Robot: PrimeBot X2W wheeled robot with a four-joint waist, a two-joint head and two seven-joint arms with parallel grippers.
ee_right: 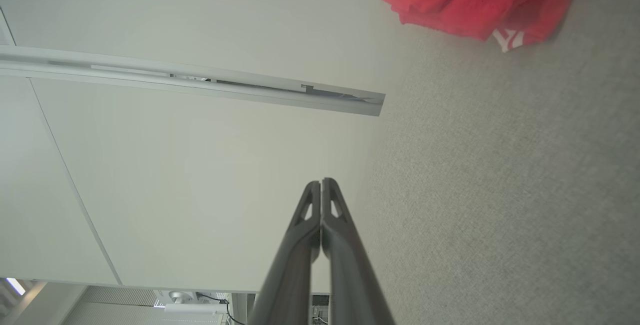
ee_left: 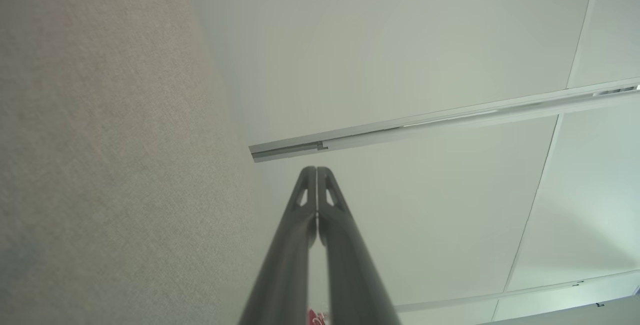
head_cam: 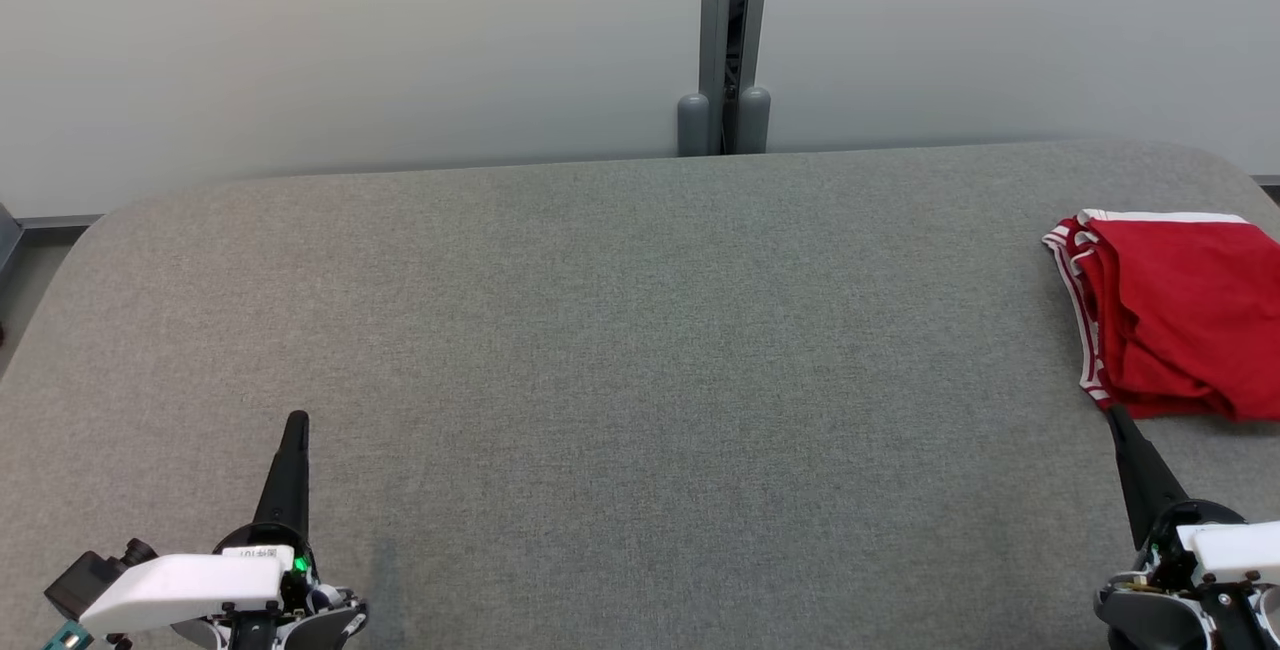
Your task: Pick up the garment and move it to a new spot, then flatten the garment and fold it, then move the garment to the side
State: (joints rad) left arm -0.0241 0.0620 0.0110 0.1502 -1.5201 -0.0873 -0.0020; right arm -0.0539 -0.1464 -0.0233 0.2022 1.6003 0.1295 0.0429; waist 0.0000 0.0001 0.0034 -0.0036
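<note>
Fingers: my left fingers point(head_cam: 290, 470) and right fingers point(head_cam: 1135, 470) are resting shut, empty. Red garment point(head_cam: 1180, 320) is lying folded at the counter's point(head_cam: 640, 330) right edge, white waistband point(head_cam: 1165, 217) pointing toward the wall point(head_cam: 400, 50).

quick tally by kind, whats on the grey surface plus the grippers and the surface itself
red garment with white stripes: 1
grippers: 2 (left gripper and right gripper, both shut, holding nothing)
grey padded surface: 1
total: 4
</note>
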